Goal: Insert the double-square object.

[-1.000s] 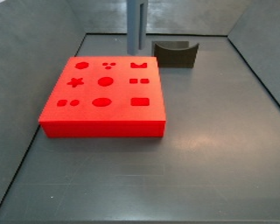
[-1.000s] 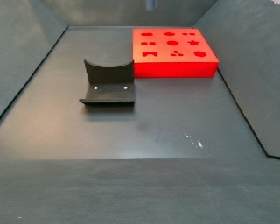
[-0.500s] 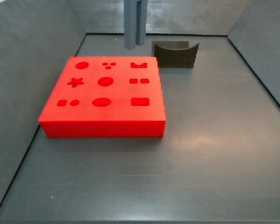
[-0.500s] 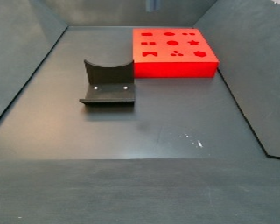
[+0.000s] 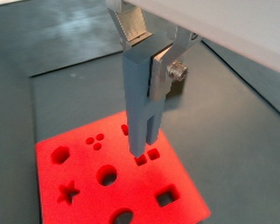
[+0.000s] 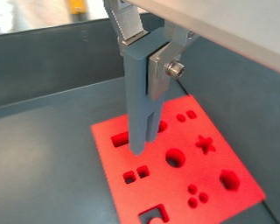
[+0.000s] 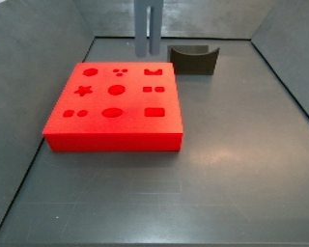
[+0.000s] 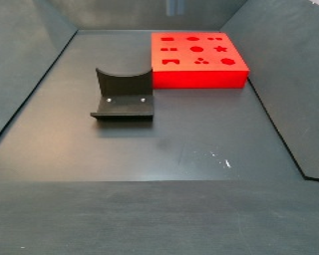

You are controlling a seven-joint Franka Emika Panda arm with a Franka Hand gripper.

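Note:
My gripper hangs high over the large red block, seen in both wrist views, with the held object's tips above the block's far part near the double-square cutout. The long blue-grey prongs of the double-square object stand together with only a narrow slit between them. The double-square object shows plainly; I hold it between the metal fingers above the red block. In a side view the gripper stands behind the block, whose double-square cutout lies in its middle row.
A dark grey curved-top holder stands on the floor beside the block; it also shows in a side view. Grey walls enclose the floor. The red block sits near a far corner.

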